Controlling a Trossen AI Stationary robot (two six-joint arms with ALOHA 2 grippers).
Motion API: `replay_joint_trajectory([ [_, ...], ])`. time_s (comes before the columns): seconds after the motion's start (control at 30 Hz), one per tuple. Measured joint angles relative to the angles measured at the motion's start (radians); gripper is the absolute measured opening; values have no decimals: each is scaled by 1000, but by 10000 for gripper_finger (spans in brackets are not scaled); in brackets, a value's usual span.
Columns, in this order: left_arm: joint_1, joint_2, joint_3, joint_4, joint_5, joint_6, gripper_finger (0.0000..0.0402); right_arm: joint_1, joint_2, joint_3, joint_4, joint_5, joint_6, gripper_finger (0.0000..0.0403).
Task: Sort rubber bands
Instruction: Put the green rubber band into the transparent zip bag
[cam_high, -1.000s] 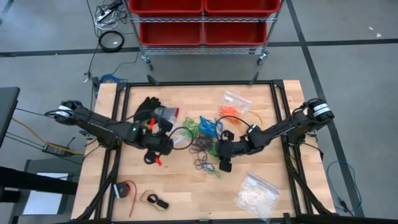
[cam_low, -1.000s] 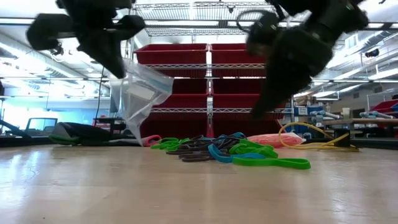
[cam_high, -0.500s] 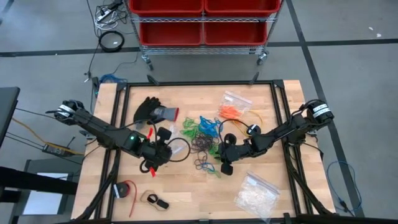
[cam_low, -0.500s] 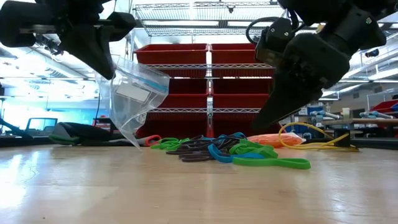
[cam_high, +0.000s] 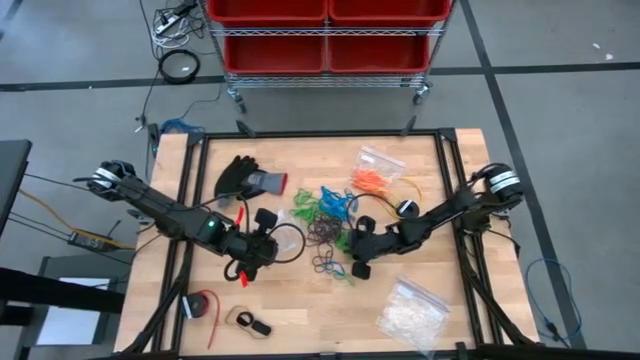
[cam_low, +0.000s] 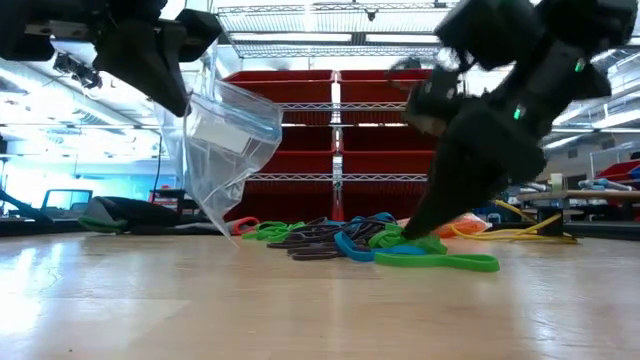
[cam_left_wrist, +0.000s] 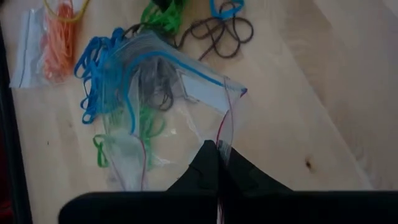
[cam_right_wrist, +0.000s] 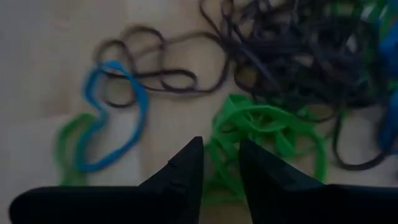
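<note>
The rubber bands (cam_high: 325, 215) lie in a loose pile of green, blue and black loops at the table's middle. They also show in the low view (cam_low: 340, 240). My right gripper (cam_high: 358, 262) has come down at the pile's near side. Its fingers (cam_right_wrist: 221, 146) stand a narrow gap apart over a bunch of green bands (cam_right_wrist: 261, 124). My left gripper (cam_high: 257, 255) is shut on a clear zip bag (cam_low: 225, 150), left of the pile and above the table. My left gripper pinches the clear bag at one lip of its open mouth, on the red zip strip (cam_left_wrist: 219, 142). It comes slanting down from the table's left. The bag hangs below the fingers with its mouth gaping and its lower corner (cam_low: 228, 232) close to the table. My right gripper's fingertips (cam_low: 408, 236) are down among the green bands, slanting from above and from the table's right. The fingers are not closed on a strand.
A black glove (cam_high: 240, 178) lies at the far left. A small bag of orange bands (cam_high: 375, 170) and a yellow cable (cam_high: 412, 188) lie at the far right. A clear bag of whitish pieces (cam_high: 410, 312) sits near the right front, a red roll (cam_high: 203, 305) near the left front.
My right gripper has gone down from above the pile until its tips reach the green bands. My left gripper has moved toward the table's near edge with the bag. The bag has swung and turned below it, and its mouth now faces more toward the pile.
</note>
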Motion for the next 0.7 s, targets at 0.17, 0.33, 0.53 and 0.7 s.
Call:
replay_joint_trajectory([
  [0.17,-12,0,0,17,2,-9,0,-5,34,20,8,50,25,75],
  [0.33,-13,0,0,22,3,-43,0,1,-12,67,-8,70,-38,12],
  [0.53,-12,0,1,36,0,-50,0,1,-70,153,-154,54,-80,12],
  [0.7,-12,0,1,67,-2,-51,1,9,-104,238,-189,63,-162,2],
])
